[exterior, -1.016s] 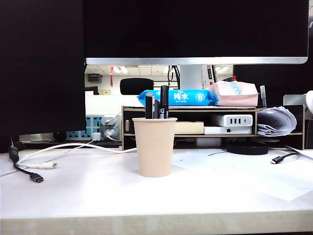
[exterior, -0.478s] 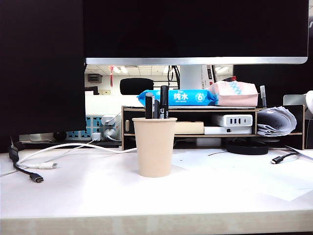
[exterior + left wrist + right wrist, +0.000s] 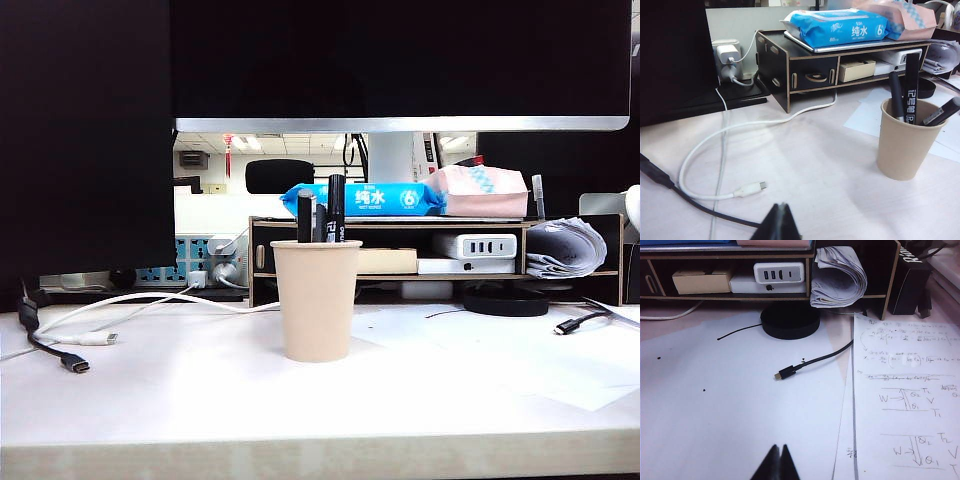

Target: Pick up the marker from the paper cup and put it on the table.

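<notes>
Well ahead of the left pincer (image 3: 781, 212), pressed together like the right pincer (image 3: 777, 454), the marker (image 3: 911, 85) stands upright in the cup (image 3: 906, 142), nearer the left arm.

Matt beige paper cup (image 3: 317, 300) on smooth white table (image 3: 200, 390), wood-look edge

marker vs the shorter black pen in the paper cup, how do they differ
The slim all-black marker stands taller above the plain beige paper cup's rim than the shorter black pen with a grey end. The marker's barrel carries white printed characters; the pen's visible part shows none. In the exterior view the marker is to the right of the pen. Both are dark, roughly upright, and stand in the same cup.
</notes>
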